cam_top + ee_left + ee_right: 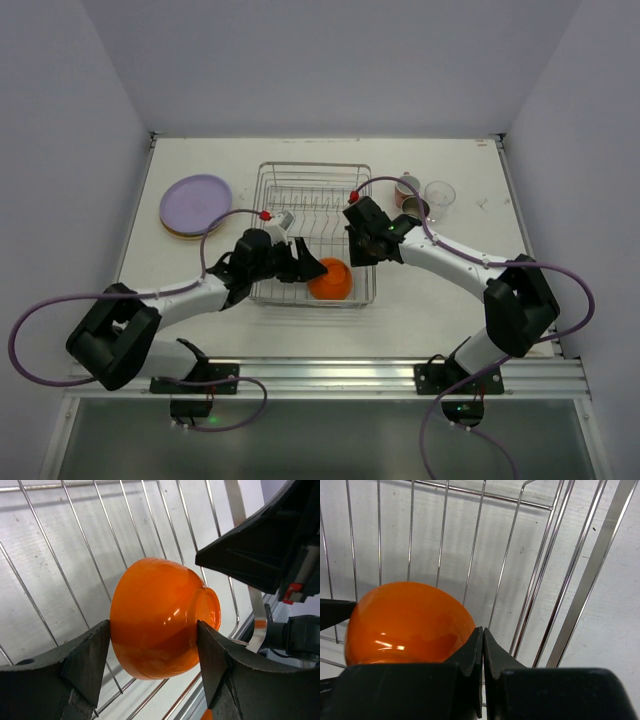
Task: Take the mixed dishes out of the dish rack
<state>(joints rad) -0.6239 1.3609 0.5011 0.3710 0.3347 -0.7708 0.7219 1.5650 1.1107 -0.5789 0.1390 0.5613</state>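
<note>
The orange bowl (330, 281) lies tipped on its side in the near right corner of the silver wire dish rack (300, 190). My left gripper (314, 268) reaches in from the left and is shut on the bowl. In the left wrist view, its fingers (95, 655) press on both sides of the bowl (160, 620). My right gripper (358, 254) hovers shut and empty just right of the bowl, over the rack's right side. In the right wrist view, its jaws (483, 645) meet in front of the bowl (405, 620).
A stack of plates with a lavender one on top (196, 203) sits left of the rack. A pink mug (407, 187) and a clear glass (439, 194) stand to the rack's right, behind the right arm. The right gripper's body (260, 550) is close behind and to the right of the bowl.
</note>
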